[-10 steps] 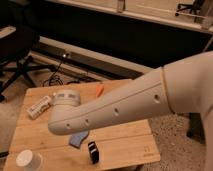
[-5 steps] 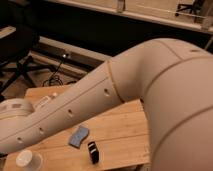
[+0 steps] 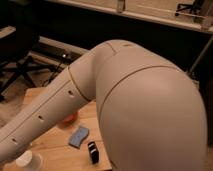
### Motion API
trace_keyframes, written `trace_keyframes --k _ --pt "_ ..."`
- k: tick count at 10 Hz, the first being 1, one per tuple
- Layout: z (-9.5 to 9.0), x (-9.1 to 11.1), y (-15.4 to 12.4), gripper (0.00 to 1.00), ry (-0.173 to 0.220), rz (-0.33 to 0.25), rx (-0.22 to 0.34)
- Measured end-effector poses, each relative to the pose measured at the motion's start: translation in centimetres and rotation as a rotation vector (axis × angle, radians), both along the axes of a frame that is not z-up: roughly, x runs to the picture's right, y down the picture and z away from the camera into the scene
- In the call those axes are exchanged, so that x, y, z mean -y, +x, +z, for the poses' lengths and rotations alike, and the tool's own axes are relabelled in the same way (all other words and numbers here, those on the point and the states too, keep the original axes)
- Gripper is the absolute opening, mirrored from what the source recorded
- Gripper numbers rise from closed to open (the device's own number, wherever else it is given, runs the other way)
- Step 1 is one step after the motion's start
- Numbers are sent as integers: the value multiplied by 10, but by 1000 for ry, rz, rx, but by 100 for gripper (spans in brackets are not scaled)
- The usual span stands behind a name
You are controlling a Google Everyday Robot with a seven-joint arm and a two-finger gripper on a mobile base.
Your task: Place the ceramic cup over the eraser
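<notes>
The ceramic cup (image 3: 27, 161) is a small white cylinder standing at the near left corner of the wooden table (image 3: 55, 150). The eraser (image 3: 92, 151), a small black block, lies near the front edge to the right of the cup. My cream arm (image 3: 125, 100) fills most of the camera view and slants down to the lower left, passing just above the cup. The gripper at its end is out of view past the left edge.
A blue sponge pad (image 3: 78, 136) lies between cup and eraser, slightly farther back. A bit of the red-orange bowl (image 3: 70, 119) peeks out under the arm. Dark chair legs (image 3: 20, 70) and cables stand on the floor behind the table.
The arm has swung left and closer to the camera, now covering most of the table. Its wrist end has left the frame at the left, and the bottle is hidden.
</notes>
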State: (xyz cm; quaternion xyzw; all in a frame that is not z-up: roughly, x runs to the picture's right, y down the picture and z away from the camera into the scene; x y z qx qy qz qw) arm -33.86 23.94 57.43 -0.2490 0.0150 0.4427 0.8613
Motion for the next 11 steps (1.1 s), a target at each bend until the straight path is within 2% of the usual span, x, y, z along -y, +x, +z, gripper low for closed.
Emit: trace_keyframes --k 3,5,7,9,11 --pt "27 -19 -26 65 -66 -10 50" --pt "44 -22 -31 65 -95 -3 63" --pt "64 -15 -22 65 -110 18 45" --pt "74 -21 -19 65 -140 11 35" --pt "75 -29 -20 65 -154 -12 33"
